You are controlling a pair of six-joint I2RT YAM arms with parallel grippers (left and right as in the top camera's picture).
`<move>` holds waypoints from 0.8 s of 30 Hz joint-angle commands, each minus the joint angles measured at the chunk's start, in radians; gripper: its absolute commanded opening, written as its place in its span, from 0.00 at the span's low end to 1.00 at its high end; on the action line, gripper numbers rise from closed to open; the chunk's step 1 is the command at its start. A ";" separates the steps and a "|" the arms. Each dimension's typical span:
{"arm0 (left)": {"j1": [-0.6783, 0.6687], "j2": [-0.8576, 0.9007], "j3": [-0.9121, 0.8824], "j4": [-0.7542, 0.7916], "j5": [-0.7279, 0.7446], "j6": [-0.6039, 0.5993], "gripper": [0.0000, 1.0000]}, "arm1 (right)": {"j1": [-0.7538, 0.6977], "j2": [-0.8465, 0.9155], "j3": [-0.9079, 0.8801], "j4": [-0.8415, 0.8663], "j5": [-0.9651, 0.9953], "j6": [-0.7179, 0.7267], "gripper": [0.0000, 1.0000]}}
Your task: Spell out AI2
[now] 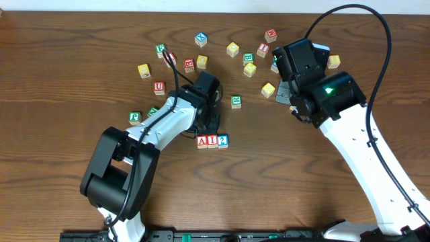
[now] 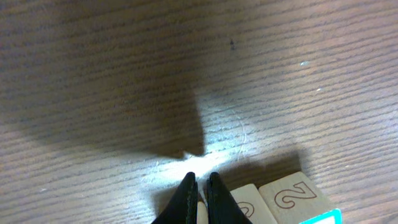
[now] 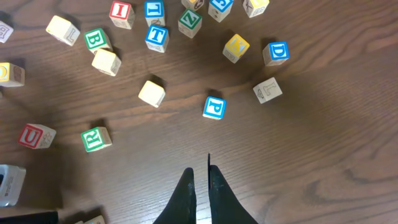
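While A cube (image 1: 202, 141), I cube (image 1: 212, 140), 2 cube (image 1: 222, 140) touch, open table (image 1: 282, 178) flanks them.

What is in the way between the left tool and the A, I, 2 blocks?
Nothing visible. The shut left tool sits right beside the row of A block, I block and 2 block, with no other block between.

The left arm (image 1: 168, 121) reaches from its base toward 1 o'clock, and the left gripper (image 2: 199, 186) is closed. The right arm (image 1: 363, 148) leans toward 11 o'clock, and the right gripper (image 3: 200, 177) is also closed, holding nothing.
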 commanded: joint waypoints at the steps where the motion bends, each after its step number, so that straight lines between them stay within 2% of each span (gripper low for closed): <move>1: -0.001 0.001 -0.006 -0.011 0.013 -0.006 0.08 | -0.004 -0.016 0.017 0.003 0.011 0.015 0.04; 24: -0.001 0.001 -0.006 -0.048 0.013 -0.005 0.07 | -0.004 -0.016 0.017 0.018 0.011 0.014 0.03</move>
